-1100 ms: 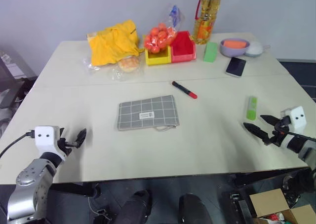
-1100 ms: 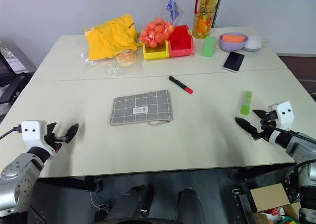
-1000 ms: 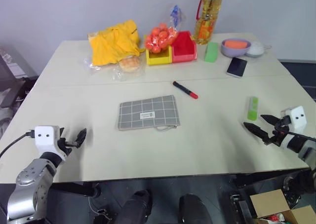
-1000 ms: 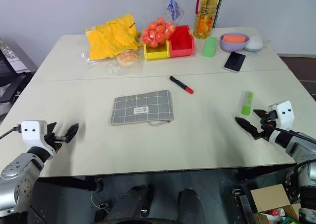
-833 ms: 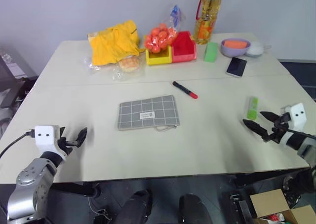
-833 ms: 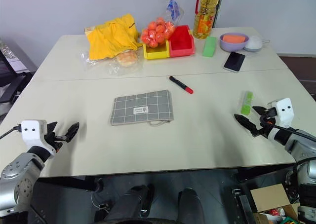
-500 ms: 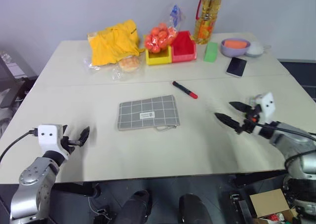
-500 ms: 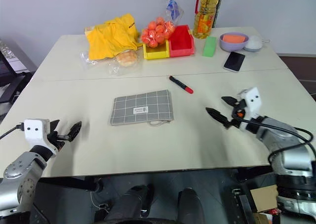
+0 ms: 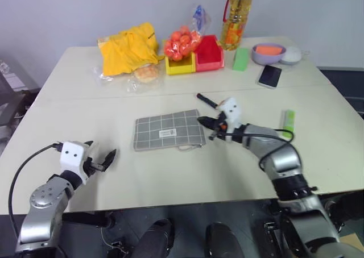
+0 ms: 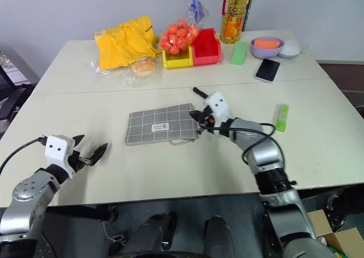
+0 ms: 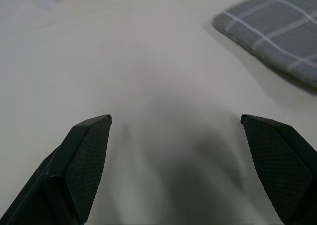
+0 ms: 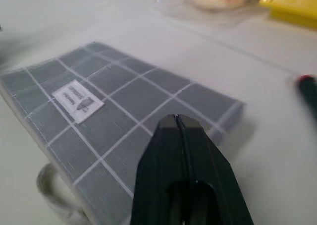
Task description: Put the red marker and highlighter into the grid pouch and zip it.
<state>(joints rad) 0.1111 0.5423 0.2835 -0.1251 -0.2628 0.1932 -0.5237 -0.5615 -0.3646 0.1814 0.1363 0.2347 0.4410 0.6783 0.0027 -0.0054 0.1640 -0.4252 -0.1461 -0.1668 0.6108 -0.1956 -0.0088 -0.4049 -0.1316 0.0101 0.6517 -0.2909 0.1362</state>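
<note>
Grey grid pouch lies centre frame; right gripper pinched closed, empty, at its right edge; left gripper spread wide, lower left; red marker behind; highlighter far right; advice: find zipper pull, pin pouch with left.

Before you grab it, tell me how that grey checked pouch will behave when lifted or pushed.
The pouch looks like thin fabric lying flat, so it would probably sag if lifted by one edge. It seems flat and unfilled, so likely light. On the smooth table it may slide rather than stay put when the right hand pushes it.
</note>
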